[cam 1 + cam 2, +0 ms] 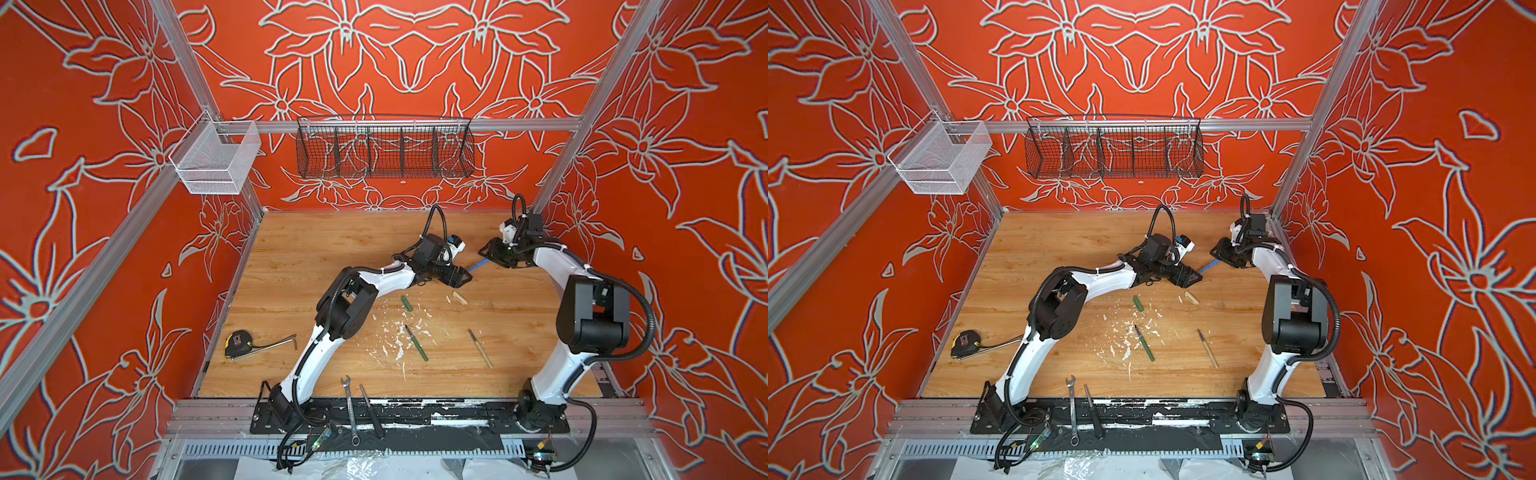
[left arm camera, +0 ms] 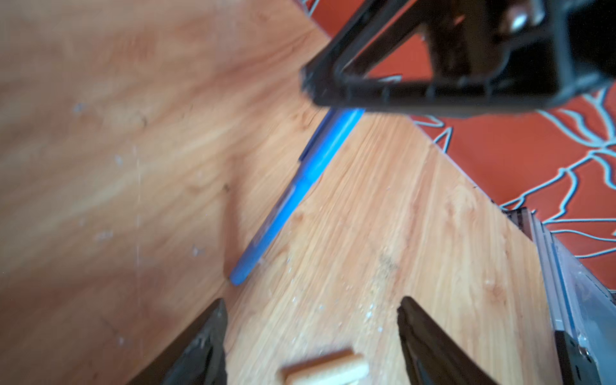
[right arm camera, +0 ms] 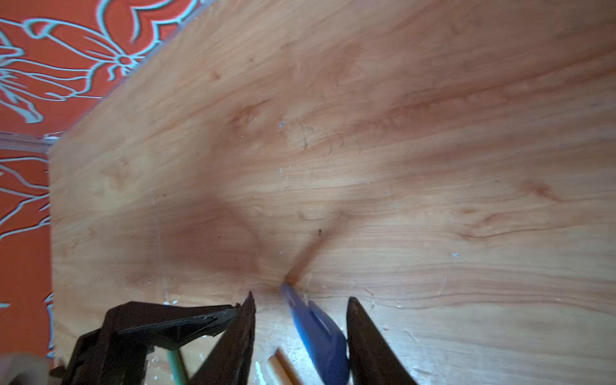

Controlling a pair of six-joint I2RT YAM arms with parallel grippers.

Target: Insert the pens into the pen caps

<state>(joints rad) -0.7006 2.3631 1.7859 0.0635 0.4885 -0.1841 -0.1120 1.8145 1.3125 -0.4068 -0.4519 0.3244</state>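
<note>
Blue pen point(image 1: 477, 265) at centre-right of both top views, slanted, thin end down on the wooden table point(image 1: 316, 249), thicker end with the blue cap point(image 2: 336, 133) up at the right gripper point(image 3: 301, 300). Looks fully seated in that cap, so one pair judged done. In the right wrist view, jaws apart, cap leaning on one finger point(image 3: 366, 333), clear gap to the other: not clamped, reads as a release. Left gripper point(image 2: 310, 303) spread wide too, holding nothing, just left of the pen's low end in a top view, tan cap point(image 1: 459, 296) just below it in frame. Green cap point(image 1: 407, 303) left of the tan one, near. Green pen point(image 1: 417, 343) and tan pen point(image 1: 480, 348) lower centre, well apart, both uncapped, the green one among white scraps point(image 1: 400, 353). To finish this step well: open wider before retreating, back off along the finger line to avoid dragging the leaning cap, let the pen settle flat clear of the tan cap. Then probably one pen per arm against its matching cap, axes lined up, straight push.
</note>
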